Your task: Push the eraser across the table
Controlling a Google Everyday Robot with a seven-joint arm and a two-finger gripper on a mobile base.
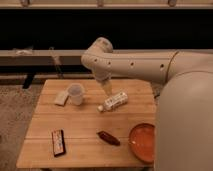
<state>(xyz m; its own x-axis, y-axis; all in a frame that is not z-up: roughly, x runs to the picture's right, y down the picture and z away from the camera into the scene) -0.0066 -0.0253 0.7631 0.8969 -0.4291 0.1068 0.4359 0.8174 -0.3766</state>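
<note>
- The bench [80, 125] is a small square top of pale wooden planks, with seams running left to right.
- The eraser [59, 142] lies at the front left of the bench: a flat black rectangle, long side pointing away from the front edge.
- Its top face carries a red-and-white panel, but any writing there is too small to read.
- It lies alone, well apart from the arm.
- The arm [135, 65] is a smooth, cream-white tube with small dark holes. It reaches in from the right and bends down at a rounded elbow.
- The gripper [107, 90] hangs over the back middle of the bench, well above a bottle [114, 101]. I cannot tell how its jaws stand.
- The bottle is white and lies on its side, and its label cannot be read.
- A clear plastic cup [76, 94] stands upright at back left, with a flat beige pad [61, 98] just beside it.
- A dark red-brown oblong [108, 138] lies at front centre.
- A round, glossy orange bowl [142, 141] sits at front right.
</note>
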